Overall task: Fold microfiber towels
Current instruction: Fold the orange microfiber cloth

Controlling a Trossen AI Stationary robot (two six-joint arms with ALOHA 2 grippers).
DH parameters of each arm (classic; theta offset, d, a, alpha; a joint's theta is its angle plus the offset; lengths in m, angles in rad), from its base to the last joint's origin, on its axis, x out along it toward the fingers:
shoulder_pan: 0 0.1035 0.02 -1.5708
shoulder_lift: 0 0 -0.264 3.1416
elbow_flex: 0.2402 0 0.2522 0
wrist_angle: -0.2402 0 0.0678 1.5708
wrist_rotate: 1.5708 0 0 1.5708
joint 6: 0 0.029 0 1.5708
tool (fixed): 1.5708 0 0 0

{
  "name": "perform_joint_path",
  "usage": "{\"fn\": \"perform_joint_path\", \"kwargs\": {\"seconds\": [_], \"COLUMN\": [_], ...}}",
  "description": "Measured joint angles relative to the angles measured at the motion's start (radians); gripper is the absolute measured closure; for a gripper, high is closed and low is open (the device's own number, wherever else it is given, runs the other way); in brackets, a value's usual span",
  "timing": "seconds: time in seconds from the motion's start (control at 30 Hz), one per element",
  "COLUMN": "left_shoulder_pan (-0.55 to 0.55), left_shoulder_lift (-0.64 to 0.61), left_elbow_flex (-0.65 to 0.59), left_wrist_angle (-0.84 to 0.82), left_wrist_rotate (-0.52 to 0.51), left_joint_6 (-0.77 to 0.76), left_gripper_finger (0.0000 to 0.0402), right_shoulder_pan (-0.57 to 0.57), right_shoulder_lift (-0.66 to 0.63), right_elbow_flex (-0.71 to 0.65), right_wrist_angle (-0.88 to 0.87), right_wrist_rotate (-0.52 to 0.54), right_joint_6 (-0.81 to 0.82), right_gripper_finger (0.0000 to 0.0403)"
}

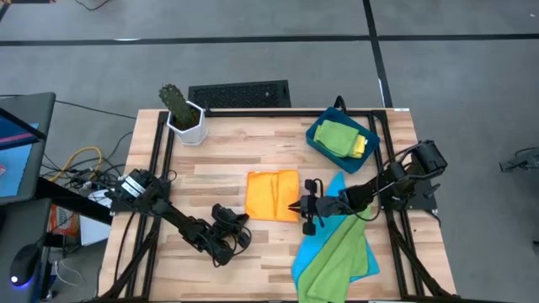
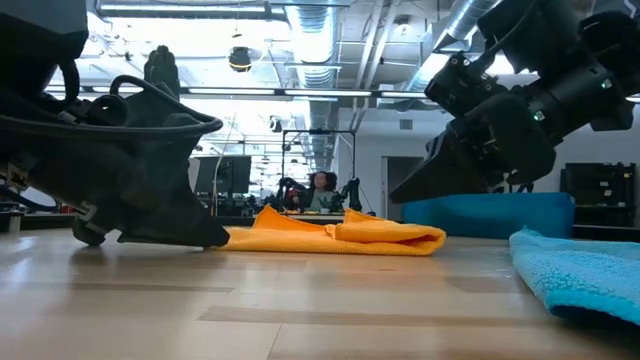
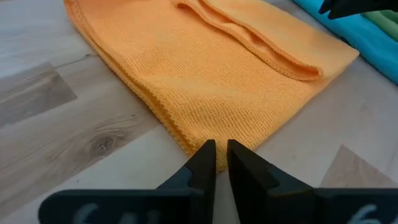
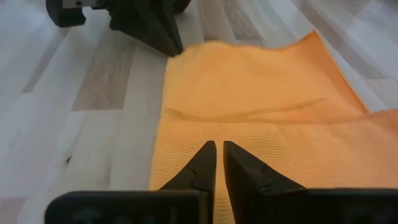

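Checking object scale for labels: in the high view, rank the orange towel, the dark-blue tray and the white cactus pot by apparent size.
1. Dark-blue tray and orange towel: they look alike in area, so I won't rank them.
2. White cactus pot, clearly smallest.

Five towels out here: one orange towel [image 1: 272,195] mid-table, one blue towel [image 1: 337,244] with one green towel [image 1: 337,257] across it, another green one [image 1: 335,135] plus one yellow towel [image 1: 360,146] in the single tray [image 1: 313,136]. One cactus pot [image 1: 187,122]. Two arms.
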Motion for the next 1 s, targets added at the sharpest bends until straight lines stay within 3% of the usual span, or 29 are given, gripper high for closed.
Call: {"fn": "perform_joint_path", "kwargs": {"seconds": [0.23, 0.43, 0.7, 1.0], "left_shoulder_pan": [0.001, 0.017, 0.019, 0.019], "left_shoulder_lift": [0.001, 0.001, 0.002, 0.002], "left_elbow_flex": [-0.001, 0.002, 0.021, 0.021], "left_wrist_angle": [-0.005, -0.004, -0.034, -0.042], "left_wrist_rotate": [0.006, 0.012, 0.011, 0.012], "left_joint_6": [-0.013, -0.012, -0.031, -0.034], "left_gripper_finger": [0.0379, 0.0399, 0.0401, 0.0401], "right_shoulder_pan": [0.013, 0.044, 0.092, 0.073], "right_shoulder_lift": [0.0, 0.04, 0.236, 0.413], "right_elbow_flex": [0.0, 0.002, 0.001, 0.004], "right_wrist_angle": [0.016, 0.164, 0.379, 0.553], "right_wrist_rotate": [-0.004, 0.027, 0.074, 0.052], "right_joint_6": [0.001, -0.044, -0.077, -0.014], "right_gripper_finger": [0.0298, 0.0273, 0.0323, 0.0384]}}
